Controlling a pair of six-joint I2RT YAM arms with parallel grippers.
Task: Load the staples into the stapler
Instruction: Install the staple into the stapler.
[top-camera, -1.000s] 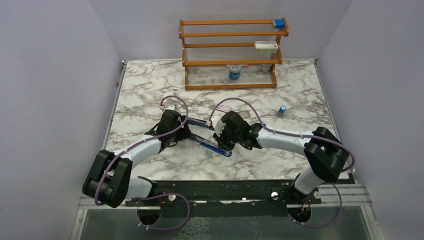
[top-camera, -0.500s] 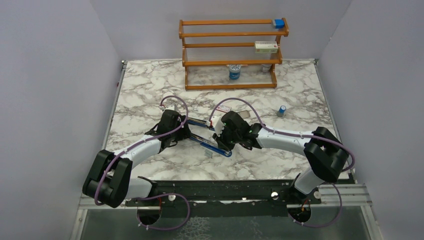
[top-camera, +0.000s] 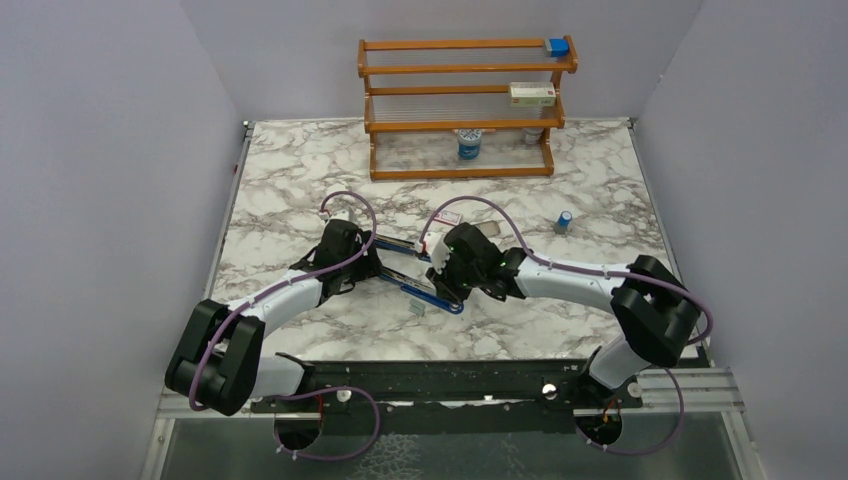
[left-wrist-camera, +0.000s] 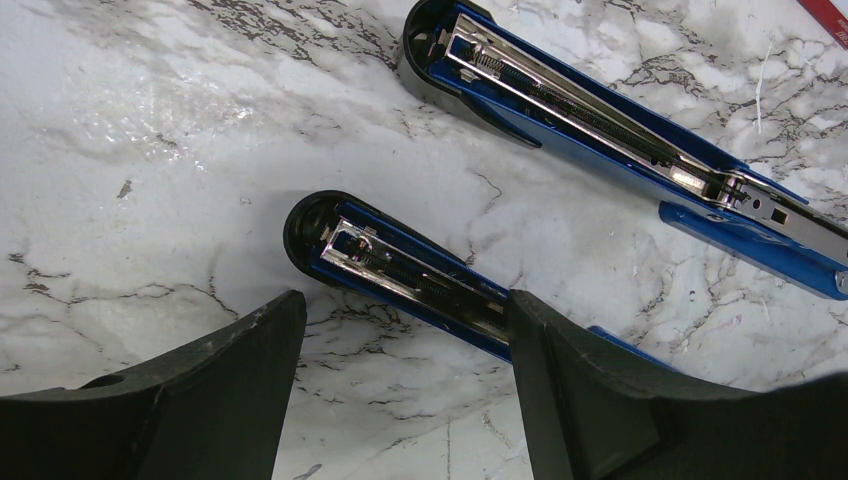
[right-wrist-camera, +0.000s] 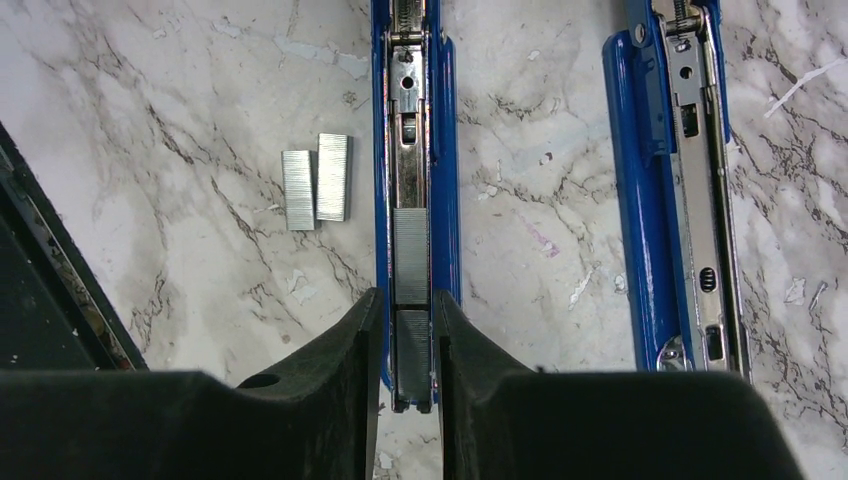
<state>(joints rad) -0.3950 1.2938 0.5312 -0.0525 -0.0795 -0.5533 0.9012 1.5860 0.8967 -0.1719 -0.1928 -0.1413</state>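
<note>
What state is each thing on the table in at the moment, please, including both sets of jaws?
Stapler, swung open, both halves lying flat, metal channel exposed.
Staples in the channel, two strips seated end to end.
Loose staples, two strips lying side by side beside the stapler.
Left jaws, open wide over one stapler half.
Right jaws, slightly open, straddling the nearer strip in the channel.

White arms (top-camera: 290, 292), black joints (top-camera: 215, 355), purple cables (top-camera: 470, 198)

No lettering can be read anywhere — the print on the pale box (top-camera: 532, 94) is too small.
</note>
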